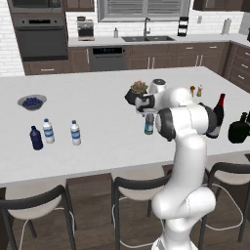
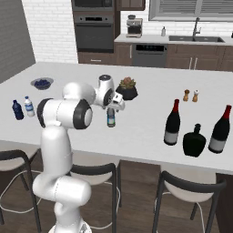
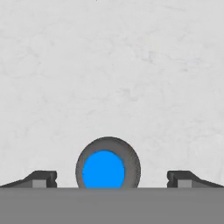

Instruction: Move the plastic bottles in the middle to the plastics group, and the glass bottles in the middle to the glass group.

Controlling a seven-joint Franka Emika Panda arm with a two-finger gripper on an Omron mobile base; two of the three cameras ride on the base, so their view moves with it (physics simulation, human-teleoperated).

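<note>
The grey-blue bottle (image 1: 149, 125) (image 2: 111, 118) with the teal label stands upright mid-counter. My gripper (image 1: 148, 113) (image 2: 111, 108) hangs right above it, open. In the hand view I look down on its round blue top (image 3: 103, 169), which sits between the two spread fingertips (image 3: 43, 178), apart from both. At the left end stand the navy bottle (image 1: 35, 138) (image 2: 17, 110), a clear white-capped bottle (image 1: 48, 131) (image 2: 29, 107) and a second clear bottle (image 1: 75, 133). A dark wine bottle (image 1: 218, 116) (image 2: 172, 123) stands beside the squat black bottle (image 1: 239, 129) (image 2: 194, 141).
A second wine bottle (image 2: 220, 130) stands right of the squat bottle. Behind the gripper is a potted plant (image 1: 138, 92) (image 2: 127, 88). Salt and pepper shakers (image 1: 196, 91) (image 2: 190, 95) stand further back, a bowl of blueberries (image 1: 32, 101) (image 2: 42, 83) at far left. Stools line the counter's near edge (image 1: 88, 171).
</note>
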